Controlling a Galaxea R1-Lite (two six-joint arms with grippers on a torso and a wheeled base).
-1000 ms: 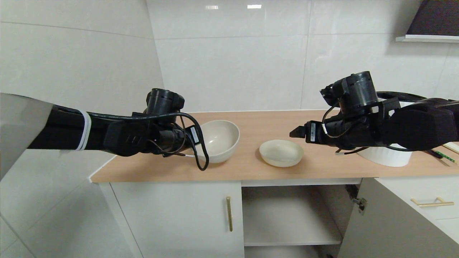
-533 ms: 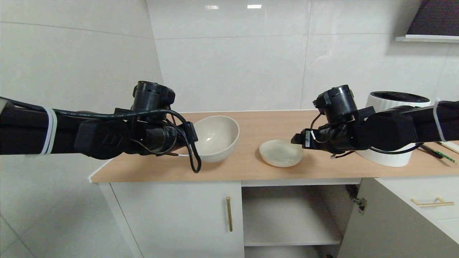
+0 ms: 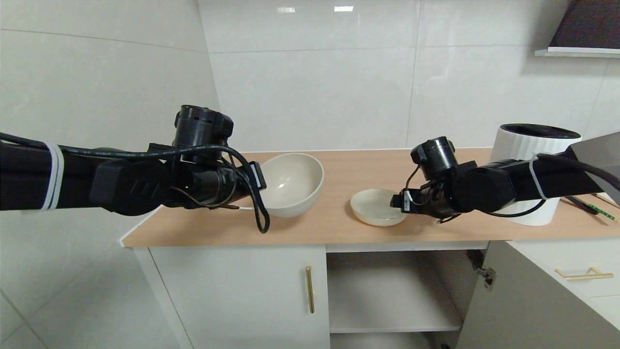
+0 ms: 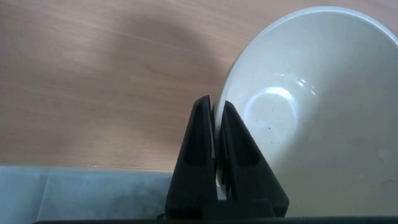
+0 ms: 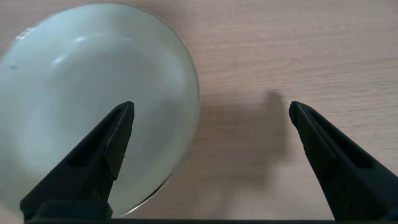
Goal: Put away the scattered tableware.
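— Where is the left gripper (image 4: 213, 103)?

— Closed tight on the rim of the large bowl (image 3: 294, 184), one finger inside the wall and one outside. The bowl sits towards the left end of the worktop (image 3: 339, 170), about midway between the front and back edges. It is tipped, with its mouth turned towards the left arm. I cannot tell whether its base touches the wood.

— And the right gripper (image 5: 211, 109)?

— Its fingers are spread wide and hold nothing. It hangs low at the right side of the shallow dish (image 3: 377, 207). In the right wrist view one finger is over the dish's inside, the other is over bare wood, and the dish's rim lies between them.

— Where is that dish?

— Flat on the worktop near the front edge, around the middle of its length and well apart from the bowl.

— Anything else?

— A ribbed white canister (image 3: 535, 167) stands upright towards the right end, behind the right arm. Below the dish a cupboard stands open with a pale shelf (image 3: 392, 317) inside. The door (image 3: 242, 295) to its left is closed.
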